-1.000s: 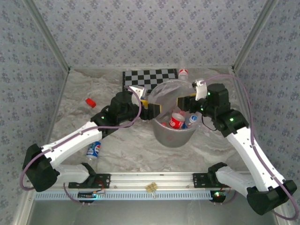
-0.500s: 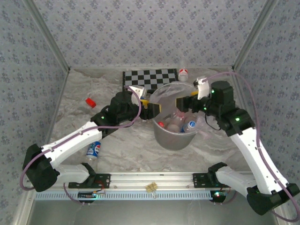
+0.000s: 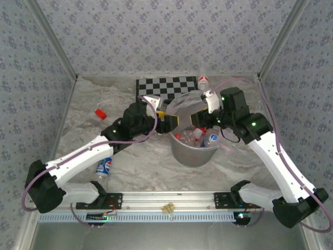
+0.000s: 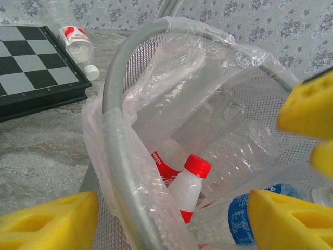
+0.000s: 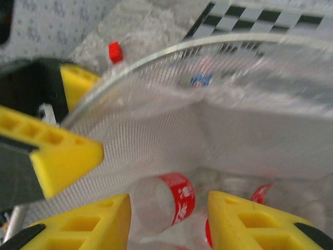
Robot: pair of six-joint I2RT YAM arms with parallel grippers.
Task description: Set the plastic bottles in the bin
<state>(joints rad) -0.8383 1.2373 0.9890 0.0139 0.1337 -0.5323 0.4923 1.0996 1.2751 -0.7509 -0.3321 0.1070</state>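
Marbled tabletop: right tool has moved over bin, narrowed, empty; left tool wide, straddling bin.

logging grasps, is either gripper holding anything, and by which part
Nothing is held. The left gripper straddles the rim of the bin with open jaws; the right gripper hangs empty above the bottles inside.

Bottles in bin; checkerboard just behind.
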